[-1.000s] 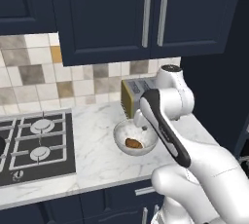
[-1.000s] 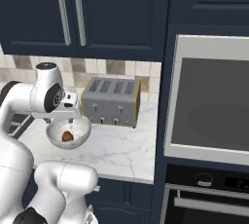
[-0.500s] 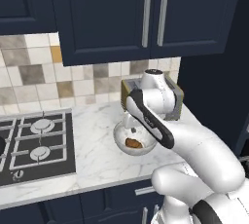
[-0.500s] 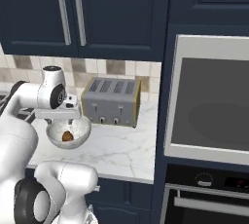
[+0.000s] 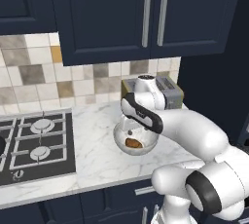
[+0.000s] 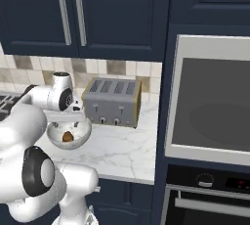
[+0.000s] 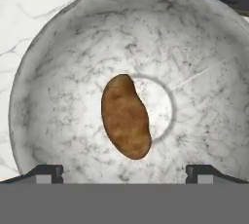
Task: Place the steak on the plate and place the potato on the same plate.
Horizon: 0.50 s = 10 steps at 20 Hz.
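1 potato (image 7: 125, 116) lies in 1 marbled bowl (image 7: 58, 72); the open gripper (image 7: 124, 173) hovers above; 1 toaster (image 6: 112, 102) stands right, 1 stove (image 5: 34, 145) left.

- Left base view looks forward and down from behind-left; right base view from behind-right; both share the counter (image 5: 92, 155) and bowl (image 6: 68, 133)
- Hand view looks straight down into that bowl (image 7: 58, 72), close
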Available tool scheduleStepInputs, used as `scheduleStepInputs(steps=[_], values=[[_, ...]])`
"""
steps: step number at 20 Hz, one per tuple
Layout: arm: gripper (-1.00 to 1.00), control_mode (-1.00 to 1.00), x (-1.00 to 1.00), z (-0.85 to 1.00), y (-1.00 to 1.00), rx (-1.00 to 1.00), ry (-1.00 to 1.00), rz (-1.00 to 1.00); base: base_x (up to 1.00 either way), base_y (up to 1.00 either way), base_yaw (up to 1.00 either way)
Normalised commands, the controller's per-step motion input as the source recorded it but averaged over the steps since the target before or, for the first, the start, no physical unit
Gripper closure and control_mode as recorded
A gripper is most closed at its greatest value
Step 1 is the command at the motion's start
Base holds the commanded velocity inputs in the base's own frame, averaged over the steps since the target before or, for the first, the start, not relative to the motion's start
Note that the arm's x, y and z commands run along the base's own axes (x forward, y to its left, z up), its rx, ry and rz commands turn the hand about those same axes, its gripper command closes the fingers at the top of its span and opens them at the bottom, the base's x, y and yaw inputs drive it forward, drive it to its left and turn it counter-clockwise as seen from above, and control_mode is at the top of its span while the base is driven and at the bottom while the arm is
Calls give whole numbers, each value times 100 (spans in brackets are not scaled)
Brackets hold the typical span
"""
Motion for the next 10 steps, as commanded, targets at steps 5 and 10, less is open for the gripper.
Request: scheduleStepInputs(steps=[5, 10], values=[[-100, -100, 23, -48, 0, 0, 1, 2, 0, 0, 0], [-100, -100, 13, -29, 1, 0, 5, 3, 0, 0, 0]])
